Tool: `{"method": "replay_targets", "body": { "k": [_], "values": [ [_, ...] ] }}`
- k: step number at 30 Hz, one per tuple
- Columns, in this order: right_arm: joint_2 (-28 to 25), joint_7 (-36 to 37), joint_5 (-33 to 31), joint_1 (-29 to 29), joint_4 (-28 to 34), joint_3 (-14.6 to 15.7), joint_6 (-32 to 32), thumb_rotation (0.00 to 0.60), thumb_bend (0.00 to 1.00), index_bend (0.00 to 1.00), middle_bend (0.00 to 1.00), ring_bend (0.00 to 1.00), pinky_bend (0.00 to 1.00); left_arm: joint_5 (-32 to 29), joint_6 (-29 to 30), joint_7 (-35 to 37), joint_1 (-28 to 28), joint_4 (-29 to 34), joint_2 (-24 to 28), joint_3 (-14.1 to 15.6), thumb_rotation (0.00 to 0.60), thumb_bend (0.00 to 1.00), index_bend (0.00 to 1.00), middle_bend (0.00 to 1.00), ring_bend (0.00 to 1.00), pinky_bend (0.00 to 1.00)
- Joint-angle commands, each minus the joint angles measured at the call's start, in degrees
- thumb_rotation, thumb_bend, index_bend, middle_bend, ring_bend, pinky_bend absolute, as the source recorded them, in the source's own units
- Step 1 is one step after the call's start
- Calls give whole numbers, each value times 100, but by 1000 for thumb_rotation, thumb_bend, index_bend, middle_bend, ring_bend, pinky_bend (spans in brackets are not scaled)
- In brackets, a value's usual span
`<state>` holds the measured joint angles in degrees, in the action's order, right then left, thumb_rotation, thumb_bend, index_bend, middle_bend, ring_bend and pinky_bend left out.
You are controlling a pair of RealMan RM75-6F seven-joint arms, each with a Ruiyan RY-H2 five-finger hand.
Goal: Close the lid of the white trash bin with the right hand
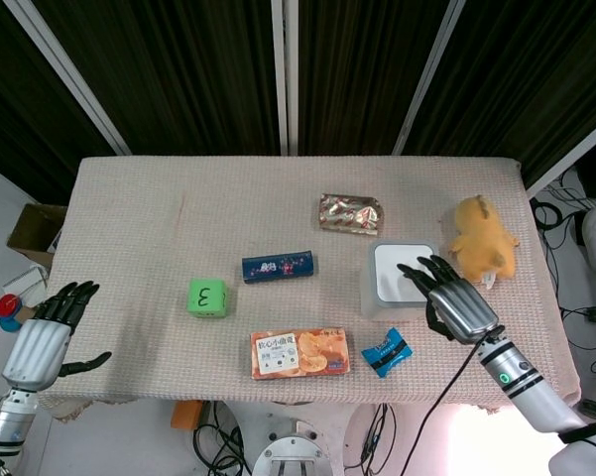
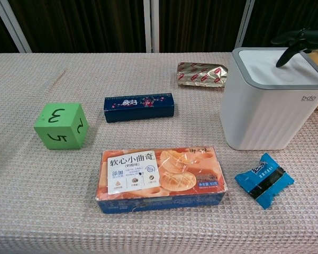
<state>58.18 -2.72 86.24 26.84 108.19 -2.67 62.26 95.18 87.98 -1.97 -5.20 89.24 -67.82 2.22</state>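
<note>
The white trash bin point(image 1: 397, 278) point(image 2: 270, 106) stands at the right of the table with its lid point(image 2: 278, 66) lying flat in the grey rim. My right hand point(image 1: 454, 302) point(image 2: 299, 39) hovers over the bin's right side, fingers spread and pointing toward the lid; it holds nothing. In the chest view one dark fingertip reaches down over the middle of the lid, the others over its far edge. My left hand point(image 1: 45, 332) hangs off the table's left front edge, fingers apart and empty.
A yellow plush toy point(image 1: 484, 241) sits right of the bin. A blue snack packet point(image 1: 387, 351) lies in front of it, with a foil packet point(image 1: 349, 213) behind. An orange biscuit box point(image 1: 299, 353), dark blue box point(image 1: 278, 266) and green cube point(image 1: 207, 297) occupy the middle.
</note>
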Motion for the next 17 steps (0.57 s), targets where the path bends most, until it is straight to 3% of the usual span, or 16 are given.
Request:
{"method": "replay_targets", "body": {
  "k": [1,2,5,8,10,13,17],
  "values": [
    [-139,-233,302,-457,-21,26,840,600,990,0,113,0,0,0,33,56,15,-29,-8,-4,480,0,78,94,64,222],
    [-161,-366,302,-606,-50,84,1018,600,950,0,85,0,0,1,49,73,23,-47,-15,-6,481,0,78,94,64,222],
    [-68,-828,123,-1203,-296,298,1651,600,694,0,15,0,0,-12,77,145,49,-127,-42,-1,480,0,79,94,64,222],
    [312,-1014,-158,-1835,-870,450,2305,600,345,0,0,0,0,-42,63,216,59,-213,-77,2,481,0,79,94,64,222],
    [591,-703,-471,-2188,-1314,444,2592,600,163,0,0,0,0,-54,40,241,58,-251,-93,8,477,0,78,94,64,222],
    [945,-124,-730,-2493,-2046,350,2812,600,59,0,0,0,0,-43,33,237,51,-268,-101,9,481,0,79,94,64,221],
    [1223,180,-720,-2660,-2670,301,2936,600,48,0,0,0,0,-31,81,254,49,-277,-126,-24,477,0,79,94,64,222]
  ]
}}
